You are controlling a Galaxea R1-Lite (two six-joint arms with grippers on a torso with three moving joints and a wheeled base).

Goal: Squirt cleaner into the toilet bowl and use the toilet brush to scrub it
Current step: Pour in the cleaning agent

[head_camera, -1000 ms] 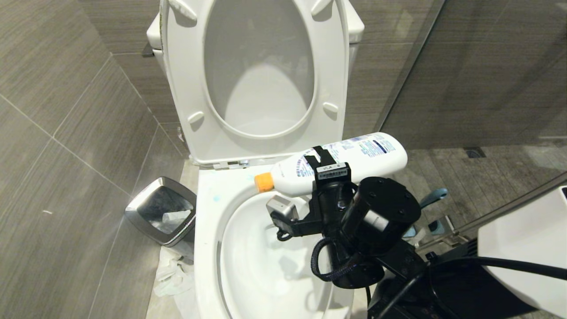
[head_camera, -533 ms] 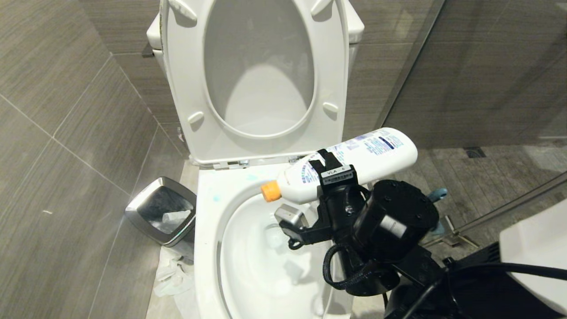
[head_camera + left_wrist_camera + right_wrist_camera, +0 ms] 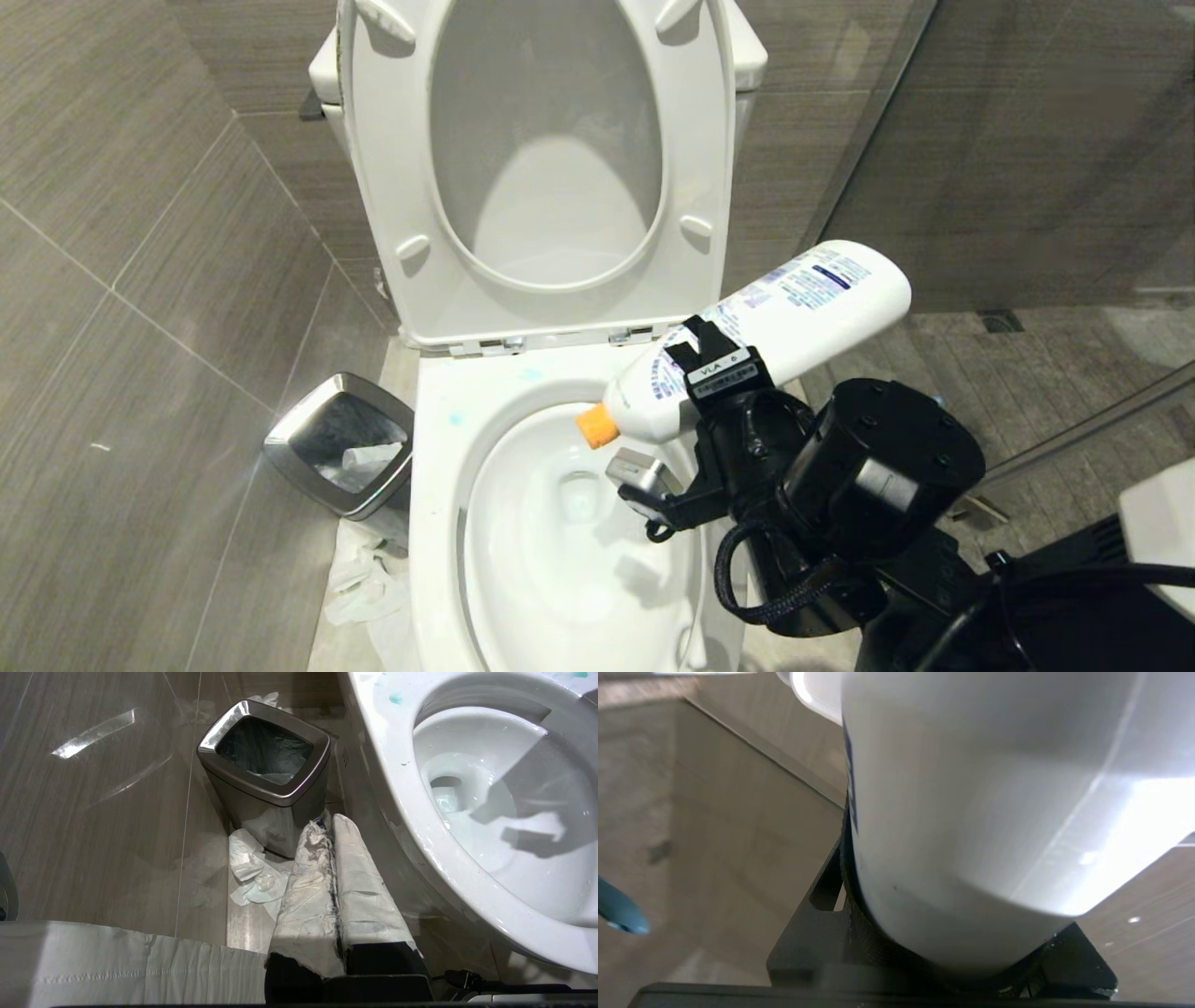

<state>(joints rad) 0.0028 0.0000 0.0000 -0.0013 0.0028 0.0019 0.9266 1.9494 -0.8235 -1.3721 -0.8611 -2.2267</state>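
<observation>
The cleaner (image 3: 784,317), a white bottle with an orange cap (image 3: 596,425), is tilted cap-down over the far right of the toilet bowl (image 3: 439,485). My right gripper (image 3: 714,359) is shut on its middle. In the right wrist view the bottle's body (image 3: 971,812) fills the space between the black fingers (image 3: 817,905). A teal-blue rounded tip of the toilet brush (image 3: 616,912) shows at that view's edge; the brush is hidden in the head view. My left gripper (image 3: 329,821) hangs shut and empty beside the bowl's outer wall (image 3: 397,812), its fingers wrapped in white.
A steel-rimmed bin (image 3: 341,443) stands on the floor left of the toilet, with crumpled tissue (image 3: 364,583) in front of it. The seat and lid (image 3: 546,280) stand raised against the wall. Teal spots (image 3: 455,417) mark the rim. A glass partition (image 3: 1027,140) is at the right.
My right gripper has shifted to the right with the bottle and tipped it more steeply, so the orange cap has dropped lower over the bowl. The left gripper has not moved.
</observation>
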